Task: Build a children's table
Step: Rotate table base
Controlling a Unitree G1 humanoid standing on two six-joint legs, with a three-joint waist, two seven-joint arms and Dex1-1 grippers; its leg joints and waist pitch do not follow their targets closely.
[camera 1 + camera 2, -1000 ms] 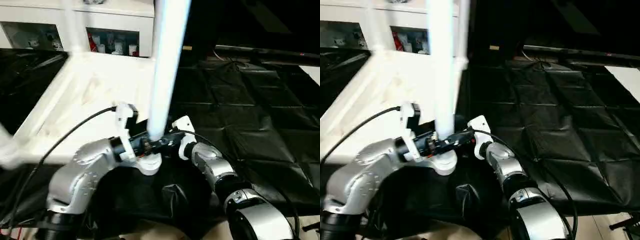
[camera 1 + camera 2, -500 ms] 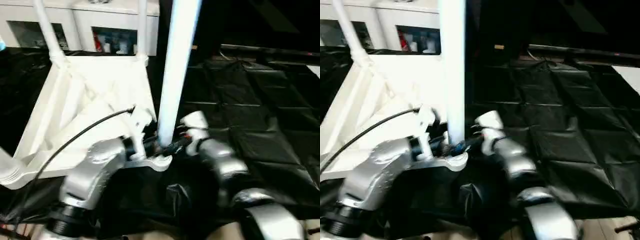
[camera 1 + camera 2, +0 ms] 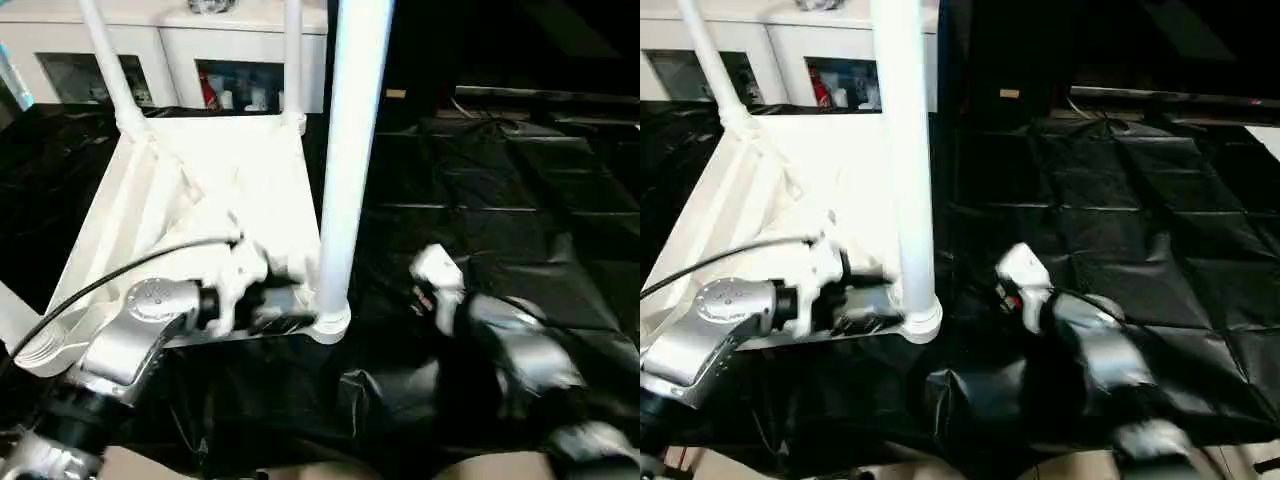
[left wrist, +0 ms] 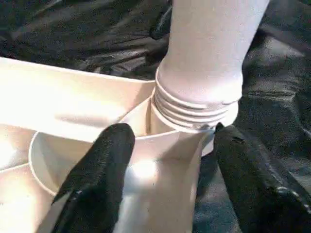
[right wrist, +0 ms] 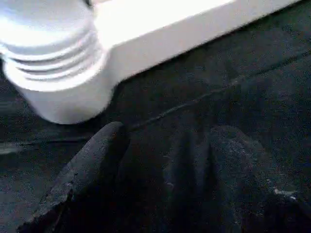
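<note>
White plastic leg (image 3: 350,150), light and stiff, threaded in tabletop (image 3: 200,190) corner socket (image 4: 160,150); grasp low. Left fingers (image 4: 104,160) open astride socket; right fingers (image 5: 92,160) open, empty.

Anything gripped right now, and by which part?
Nothing held. The left pincer stands open astride the tabletop's corner socket under the leg's threads, fingers short of it. The right pincer is open over the black sheet.

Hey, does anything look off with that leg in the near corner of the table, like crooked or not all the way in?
Yes. The near leg stands in the tabletop's corner socket, but several thread rings remain exposed above the rim in the left wrist view, so it is probably not fully seated. It also leans slightly.
</note>
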